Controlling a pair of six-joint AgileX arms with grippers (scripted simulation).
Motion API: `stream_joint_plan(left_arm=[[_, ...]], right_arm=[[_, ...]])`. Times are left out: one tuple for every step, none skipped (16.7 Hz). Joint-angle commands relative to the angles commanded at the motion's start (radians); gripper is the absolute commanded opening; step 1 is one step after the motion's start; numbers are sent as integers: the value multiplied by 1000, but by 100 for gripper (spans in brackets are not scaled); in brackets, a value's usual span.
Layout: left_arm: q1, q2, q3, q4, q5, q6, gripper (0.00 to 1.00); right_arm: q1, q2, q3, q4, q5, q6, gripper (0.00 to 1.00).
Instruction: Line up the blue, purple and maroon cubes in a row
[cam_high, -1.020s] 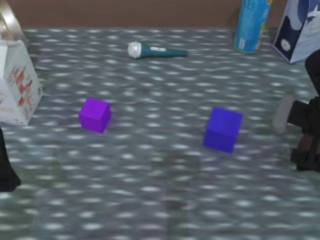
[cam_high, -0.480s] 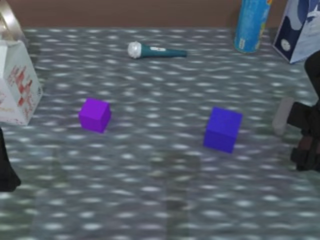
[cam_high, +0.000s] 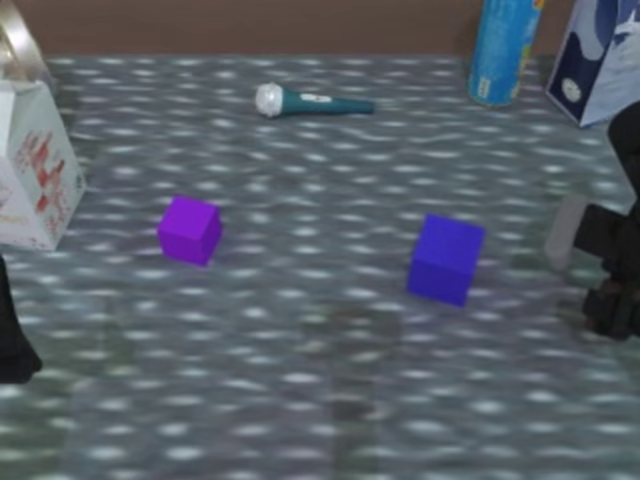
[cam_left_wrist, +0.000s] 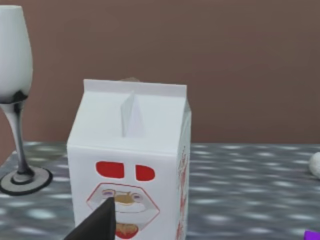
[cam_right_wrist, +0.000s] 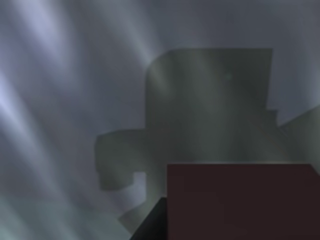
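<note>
At the table's left edge, my left gripper (cam_high: 14, 345) sits parked beside a white milk carton (cam_high: 35, 165); whether its fingers are apart or together I cannot tell. The purple cube (cam_high: 189, 229) rests left of centre, the blue cube (cam_high: 446, 258) right of centre, well apart, with a teal microphone (cam_high: 312, 102) lying behind them. At the far right, my right gripper (cam_high: 612, 300) hangs above the table, clamped on the maroon cube (cam_right_wrist: 240, 200).

The risk, as I judge it, is the small cube slipping or twisting in the fingers on the way over, or landing off the line the other two set.

The right wrist view shows the maroon cube best; from above, the arm hides part of it. The left wrist view reveals a wine glass (cam_left_wrist: 14, 95) beside the carton.
</note>
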Motion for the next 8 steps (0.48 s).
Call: stream_joint_plan(left_arm=[[0,0,0,0,0,0,100],[0,0,0,0,0,0,100],[0,0,0,0,0,0,100],[0,0,0,0,0,0,100],[0,0,0,0,0,0,100],[0,0,0,0,0,0,100],[0,0,0,0,0,0,100],[0,0,0,0,0,0,100]], right_arm=[[0,0,0,0,0,0,0],[0,0,0,0,0,0,0],[0,0,0,0,0,0,0],[0,0,0,0,0,0,0],[1,-45,5,-44,-10,22,0],[0,-46,8,-47,-10,22,0],[0,-52,16,-61,-10,22,0],[-1,-63,29,-85,-10,23,0]])
